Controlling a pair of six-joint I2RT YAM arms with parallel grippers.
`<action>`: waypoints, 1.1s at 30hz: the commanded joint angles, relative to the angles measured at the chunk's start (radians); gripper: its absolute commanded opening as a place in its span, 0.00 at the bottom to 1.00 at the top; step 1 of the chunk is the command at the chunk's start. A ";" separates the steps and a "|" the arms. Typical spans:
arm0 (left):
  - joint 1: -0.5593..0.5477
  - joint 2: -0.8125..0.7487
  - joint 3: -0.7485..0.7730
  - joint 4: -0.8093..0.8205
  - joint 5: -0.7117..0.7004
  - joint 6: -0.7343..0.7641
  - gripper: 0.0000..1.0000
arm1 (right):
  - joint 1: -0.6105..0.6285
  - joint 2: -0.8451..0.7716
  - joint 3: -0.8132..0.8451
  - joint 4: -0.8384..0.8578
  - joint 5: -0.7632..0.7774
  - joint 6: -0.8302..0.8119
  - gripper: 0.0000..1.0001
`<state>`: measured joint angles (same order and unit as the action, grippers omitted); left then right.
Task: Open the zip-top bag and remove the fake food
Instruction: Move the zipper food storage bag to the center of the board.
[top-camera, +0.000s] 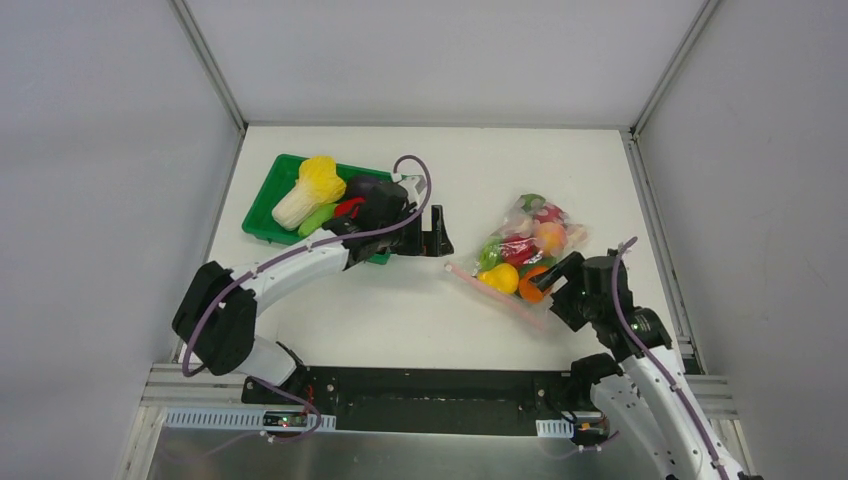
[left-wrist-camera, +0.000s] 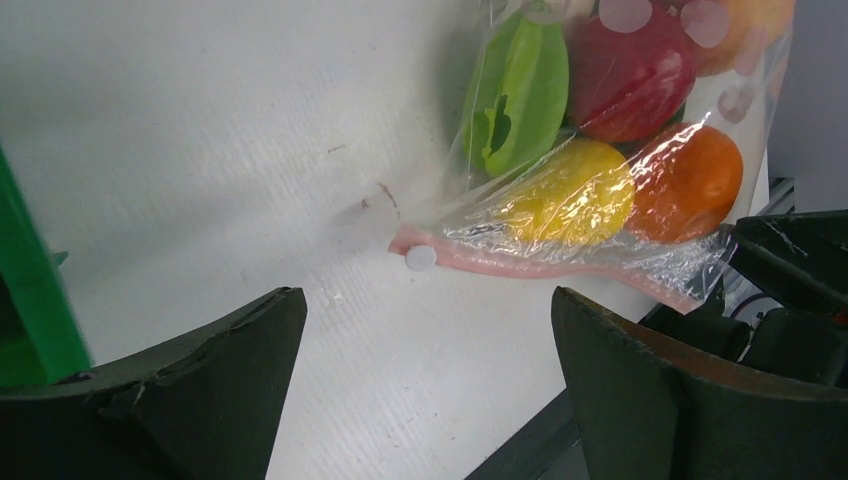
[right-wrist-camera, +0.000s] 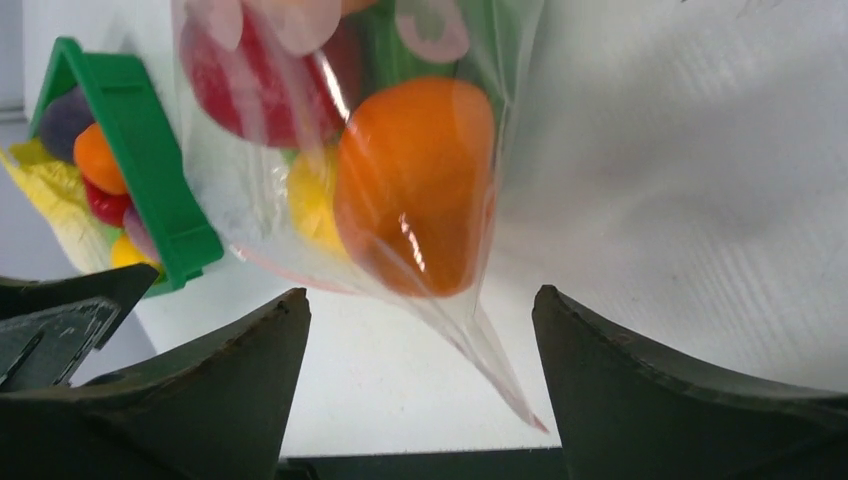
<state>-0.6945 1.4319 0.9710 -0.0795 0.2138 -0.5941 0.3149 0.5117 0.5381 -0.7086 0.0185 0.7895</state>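
1. One zip-top bag (top-camera: 530, 245) lies on the right half of the surface (top-camera: 400, 310), close to its right edge. Its pink zip strip (left-wrist-camera: 520, 262) faces the near side and runs slantwise.
2. Several pieces of fake food (top-camera: 520, 262) crowd against that strip: a yellow pear (left-wrist-camera: 565, 190), an orange (left-wrist-camera: 690, 180), a red apple (left-wrist-camera: 630, 70) and green leaves (left-wrist-camera: 520, 95).
3. Right gripper (right-wrist-camera: 420, 400) sits at the strip's right end with jaws spread wide. The bag's clear corner pokes between them, and neither jaw pinches it.
4. Left gripper (left-wrist-camera: 430, 390) hovers wide open and empty, just short of the strip's left end.
5. Green tray (top-camera: 262, 215), holding a cabbage (top-camera: 312, 185), sits far left, well apart from the bag. Its right edge is just beside the left gripper.
6. Bare surface stretches from the strip to the near edge, between the two arms.
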 joint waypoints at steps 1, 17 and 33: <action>-0.019 0.076 0.094 0.025 0.054 0.029 0.95 | 0.004 0.121 0.028 0.117 0.114 0.002 0.86; -0.053 0.287 0.047 0.284 0.247 -0.093 0.66 | -0.103 0.522 0.079 0.571 -0.061 -0.388 0.87; -0.083 0.104 -0.152 0.428 0.152 -0.214 0.67 | -0.166 0.464 0.234 0.393 0.097 -0.340 0.92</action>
<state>-0.7731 1.6363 0.8558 0.3084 0.4370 -0.7780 0.1528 1.1248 0.7574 -0.2127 0.0391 0.3740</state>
